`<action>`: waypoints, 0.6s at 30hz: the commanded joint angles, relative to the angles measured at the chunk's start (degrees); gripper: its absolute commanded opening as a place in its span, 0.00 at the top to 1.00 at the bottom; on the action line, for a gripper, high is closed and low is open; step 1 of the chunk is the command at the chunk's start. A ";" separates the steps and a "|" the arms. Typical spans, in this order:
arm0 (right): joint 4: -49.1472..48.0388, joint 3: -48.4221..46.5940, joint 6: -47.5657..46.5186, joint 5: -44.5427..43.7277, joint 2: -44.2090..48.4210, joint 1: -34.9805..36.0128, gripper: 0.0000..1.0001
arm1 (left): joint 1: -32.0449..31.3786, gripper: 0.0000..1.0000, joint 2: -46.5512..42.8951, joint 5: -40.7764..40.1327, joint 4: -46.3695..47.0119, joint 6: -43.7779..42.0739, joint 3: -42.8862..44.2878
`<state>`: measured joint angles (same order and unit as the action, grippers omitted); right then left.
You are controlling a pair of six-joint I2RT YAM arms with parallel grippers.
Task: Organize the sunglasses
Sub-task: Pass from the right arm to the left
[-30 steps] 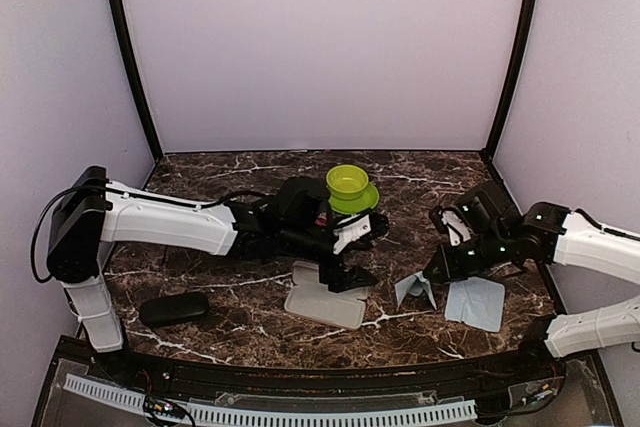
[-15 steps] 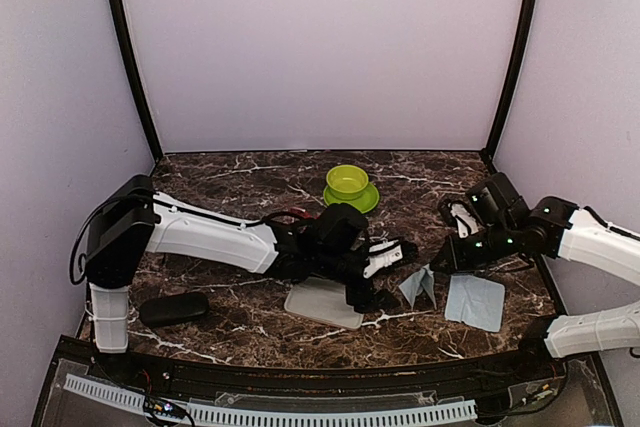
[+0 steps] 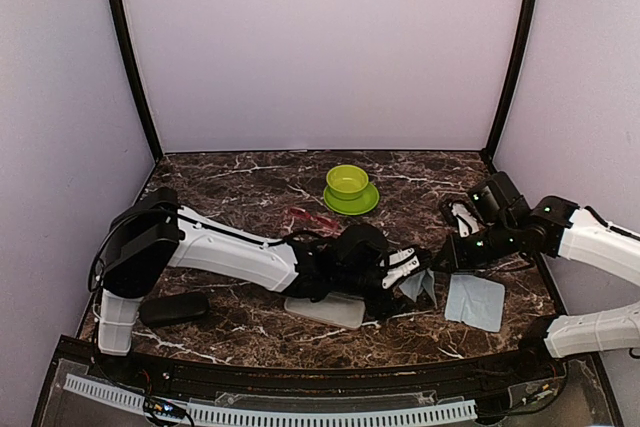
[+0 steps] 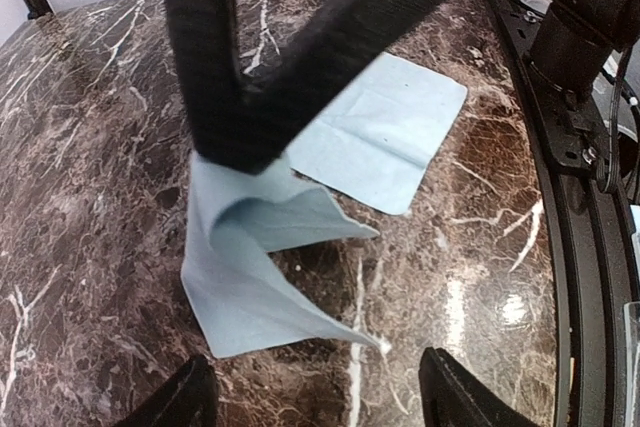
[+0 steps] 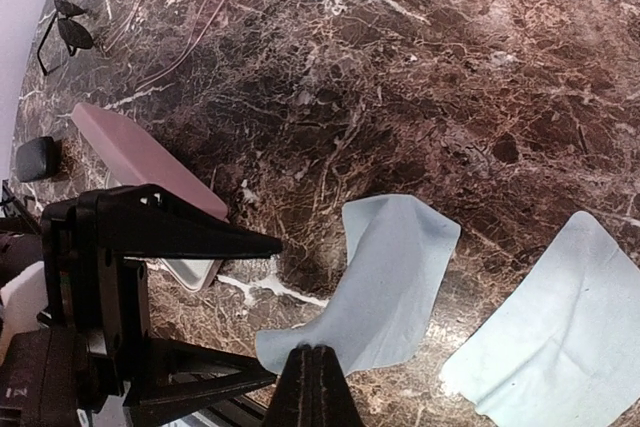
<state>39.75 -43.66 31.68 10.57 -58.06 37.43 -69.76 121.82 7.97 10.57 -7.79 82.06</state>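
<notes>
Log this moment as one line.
left gripper open, facing pinched cloth | right gripper shut on pinched cloth | spare cloth flat on table

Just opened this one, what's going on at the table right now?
The right gripper has its jaws shut on a light blue cloth, holding it up in a peak off the marble table. The left gripper reaches across with open jaws, just short of that cloth. A second cloth lies flat beside it. The red sunglasses and black sunglasses lie on the table, in neither gripper.
</notes>
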 commanded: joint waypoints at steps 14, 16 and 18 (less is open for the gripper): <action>-4.50 0.72 -2.01 12.52 -1.92 -0.37 1.00 | -0.03 0.35 -5.42 -2.71 4.18 -12.02 0.00; -4.66 0.84 -2.13 13.40 -2.05 -0.43 1.00 | -0.11 0.38 -6.24 -2.52 4.12 -12.40 -0.45; -5.19 1.14 -2.08 14.36 -2.15 -0.40 1.00 | -0.12 0.41 -6.94 -2.37 4.14 -12.53 -0.67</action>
<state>37.08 -43.48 30.39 21.61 -59.94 37.39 -69.65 120.70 5.23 13.61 -17.98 82.04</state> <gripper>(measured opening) 0.005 0.607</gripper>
